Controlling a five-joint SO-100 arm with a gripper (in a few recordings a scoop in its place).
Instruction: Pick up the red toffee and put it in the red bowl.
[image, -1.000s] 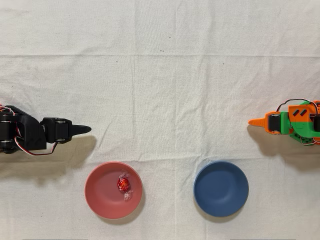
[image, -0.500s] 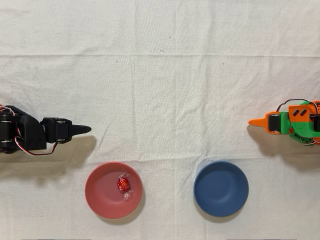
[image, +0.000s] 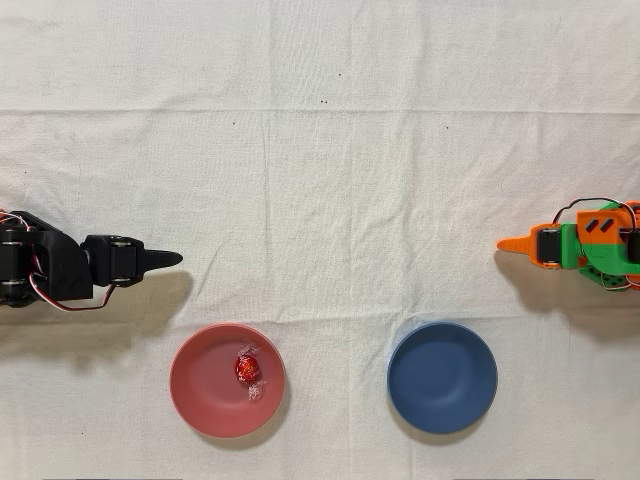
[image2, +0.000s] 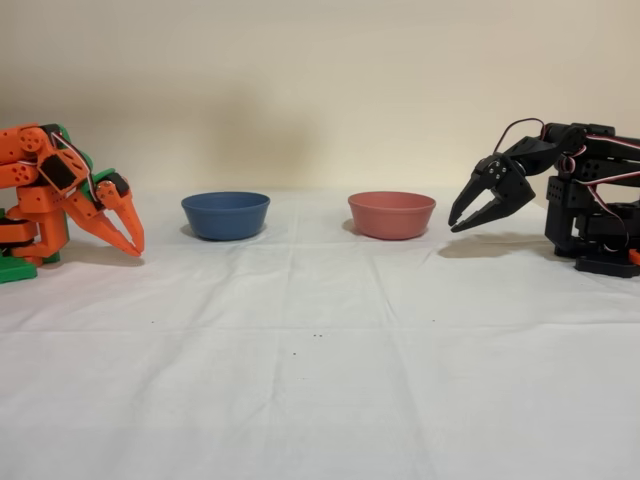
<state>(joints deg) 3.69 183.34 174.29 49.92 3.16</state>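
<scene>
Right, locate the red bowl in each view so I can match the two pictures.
Overhead view: the red bowl sits low and left of centre, the red toffee inside it.
Fixed view: the red bowl stands right of centre, near the black arm's gripper.
Shared landmark: the blue bowl beside it.

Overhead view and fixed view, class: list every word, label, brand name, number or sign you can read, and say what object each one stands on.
None: no readable text in either view.
The red bowl, the blue bowl and the white cloth are plain.
The red toffee has a foil wrapper with no legible print.
The black arm's gripper and the idle orange arm carry no legible marking.
</scene>
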